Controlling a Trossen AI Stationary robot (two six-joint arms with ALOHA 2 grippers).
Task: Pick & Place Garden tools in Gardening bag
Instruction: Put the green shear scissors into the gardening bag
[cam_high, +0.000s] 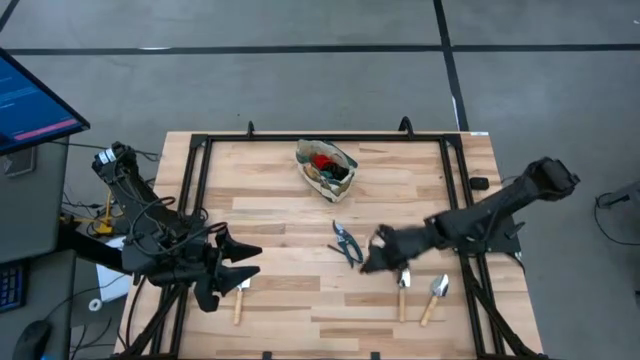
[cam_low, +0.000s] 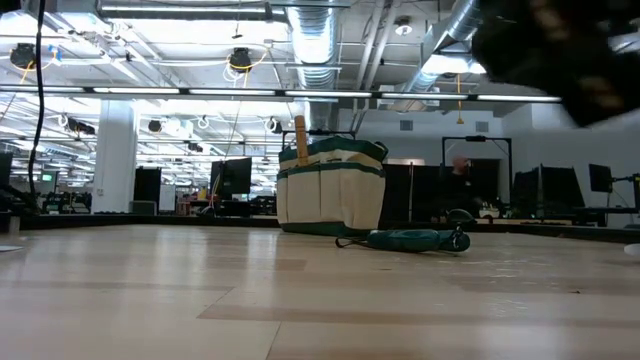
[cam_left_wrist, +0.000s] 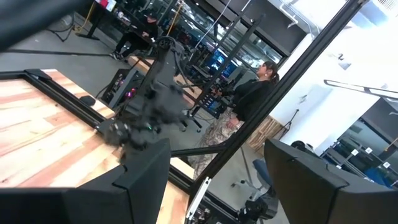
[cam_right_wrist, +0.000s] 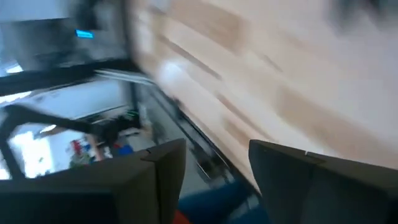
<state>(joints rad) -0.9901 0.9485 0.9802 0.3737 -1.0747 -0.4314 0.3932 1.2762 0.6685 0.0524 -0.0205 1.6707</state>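
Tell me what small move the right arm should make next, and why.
Probably shift the right gripper onto the dark-handled pruning shears and lower it. It sits just beside them with nothing visible between its fingers, while the beige and green fabric bag stands farther up the wooden table. The left gripper waits open.

Fabric bag (cam_high: 325, 168), wood table (cam_high: 280, 200), wood-handled metal trowels (cam_high: 433, 298)

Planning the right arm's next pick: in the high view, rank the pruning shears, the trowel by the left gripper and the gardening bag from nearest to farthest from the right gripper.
Measured from the right gripper:
1. Pruning shears, just beside it toward the table's middle.
2. Gardening bag, at the table's far edge.
3. Trowel, across the table at the left gripper.
The trowel looks clearly farther than the bag.
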